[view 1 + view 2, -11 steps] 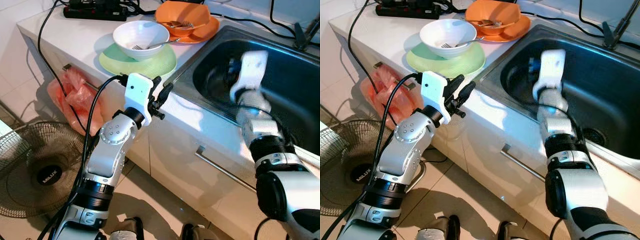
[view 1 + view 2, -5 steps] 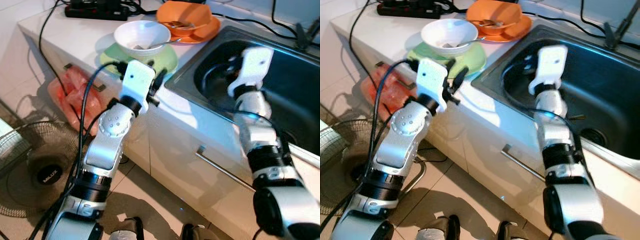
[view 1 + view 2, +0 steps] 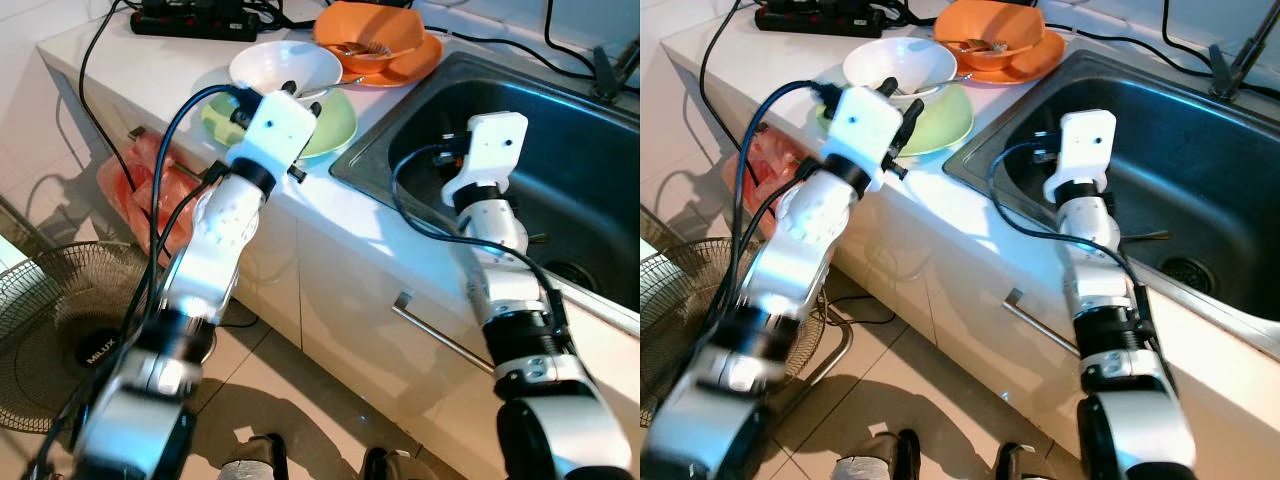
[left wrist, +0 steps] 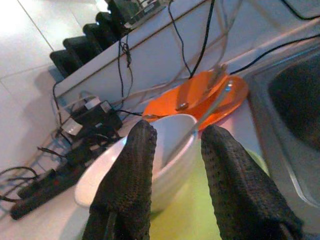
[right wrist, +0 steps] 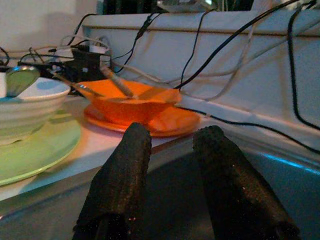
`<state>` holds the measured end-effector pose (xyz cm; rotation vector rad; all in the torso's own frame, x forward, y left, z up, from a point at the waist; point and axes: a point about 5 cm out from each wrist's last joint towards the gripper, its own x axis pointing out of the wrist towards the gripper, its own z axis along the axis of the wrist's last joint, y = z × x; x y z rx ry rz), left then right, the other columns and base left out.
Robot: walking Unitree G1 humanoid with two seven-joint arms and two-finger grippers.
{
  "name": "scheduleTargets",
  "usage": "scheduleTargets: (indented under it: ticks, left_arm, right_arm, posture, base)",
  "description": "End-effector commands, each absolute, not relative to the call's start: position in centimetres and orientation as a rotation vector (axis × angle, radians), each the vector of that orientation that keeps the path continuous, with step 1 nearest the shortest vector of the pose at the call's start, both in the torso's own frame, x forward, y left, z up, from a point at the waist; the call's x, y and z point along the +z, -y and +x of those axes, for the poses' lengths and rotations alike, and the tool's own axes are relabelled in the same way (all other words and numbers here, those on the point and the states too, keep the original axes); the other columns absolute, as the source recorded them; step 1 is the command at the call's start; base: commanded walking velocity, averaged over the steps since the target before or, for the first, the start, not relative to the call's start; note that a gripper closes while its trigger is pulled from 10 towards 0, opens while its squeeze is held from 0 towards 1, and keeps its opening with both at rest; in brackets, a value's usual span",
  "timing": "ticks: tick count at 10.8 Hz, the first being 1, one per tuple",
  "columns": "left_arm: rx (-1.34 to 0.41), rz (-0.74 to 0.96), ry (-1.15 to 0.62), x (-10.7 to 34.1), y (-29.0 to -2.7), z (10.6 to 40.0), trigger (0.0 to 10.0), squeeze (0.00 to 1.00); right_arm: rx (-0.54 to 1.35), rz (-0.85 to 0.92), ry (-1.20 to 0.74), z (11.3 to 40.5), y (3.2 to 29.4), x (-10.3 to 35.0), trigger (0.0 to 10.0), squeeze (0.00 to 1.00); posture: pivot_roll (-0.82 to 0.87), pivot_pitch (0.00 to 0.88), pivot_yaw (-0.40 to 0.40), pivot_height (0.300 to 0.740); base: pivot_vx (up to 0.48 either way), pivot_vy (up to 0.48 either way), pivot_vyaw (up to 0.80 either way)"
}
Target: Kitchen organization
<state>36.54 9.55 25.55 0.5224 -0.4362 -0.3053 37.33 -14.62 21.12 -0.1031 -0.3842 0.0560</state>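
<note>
The left claw (image 4: pixel 175 175), fingers spread, hovers at the white bowl (image 3: pixel 285 68) on the green plate (image 3: pixel 333 122), while the right claw (image 5: pixel 170 185), also spread, hangs over the sink (image 3: pixel 590 170).

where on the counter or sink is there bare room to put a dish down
Bare counter lies between the green plate and the sink rim, and left of the plate below the power strip. The sink basin is mostly bare. Crowded: white bowl on green plate, orange bowl, left gripper.
</note>
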Motion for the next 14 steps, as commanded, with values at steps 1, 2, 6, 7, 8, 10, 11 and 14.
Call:
scheduleTargets:
  ticks: [1,2,6,7,8,10,11,14]
  left_arm:
    - [-0.305,0.556,0.451,25.8,-9.3,36.8,10.0,0.00]
    - [-0.304,0.588,0.441,25.6,-9.1,37.4,10.0,0.00]
    - [-0.313,0.614,0.439,25.8,-8.1,39.1,10.0,0.00]
    - [-0.318,0.625,0.437,25.9,-7.7,39.6,10.0,0.10]
    - [-0.331,0.641,0.428,25.8,-7.4,39.8,10.0,1.00]
    - [-0.343,0.649,0.423,25.7,-7.0,40.1,10.0,1.00]
    - [-0.358,0.681,0.416,25.7,-6.7,40.3,10.0,0.96]
    - [-0.351,0.731,0.418,25.9,-6.4,40.7,10.0,0.00]
  right_arm:
    - [0.057,-0.101,0.375,37.2,14.6,20.9,10.0,0.00]
    - [0.058,-0.099,0.374,37.1,14.5,20.9,10.0,0.00]
    - [0.060,-0.091,0.368,36.9,14.2,20.9,10.0,0.00]
    - [0.060,-0.090,0.366,36.8,14.1,20.8,10.0,0.00]
    - [0.059,-0.089,0.364,36.8,14.1,20.8,10.0,0.00]
    - [0.058,-0.088,0.363,36.7,14.0,20.7,10.0,0.00]
    - [0.058,-0.086,0.363,36.7,14.0,20.7,10.0,0.00]
    - [0.054,-0.082,0.366,36.5,13.9,20.7,10.0,0.00]
  posture:
    - [0.05,0.159,0.010,0.740]
    - [0.05,0.157,0.011,0.740]
    - [0.04,0.151,0.016,0.740]
    - [0.03,0.147,0.018,0.740]
    - [0.03,0.141,0.022,0.740]
    - [0.03,0.137,0.025,0.740]
    - [0.03,0.135,0.028,0.740]
    - [0.01,0.135,0.035,0.740]
  base:
    - [0.000,0.000,0.00]
    - [0.000,0.000,0.00]
    - [0.000,0.000,0.00]
    - [0.000,0.000,0.00]
    - [0.000,0.000,0.00]
    - [0.000,0.000,0.00]
    - [0.000,0.000,0.00]
    - [0.000,0.000,0.00]
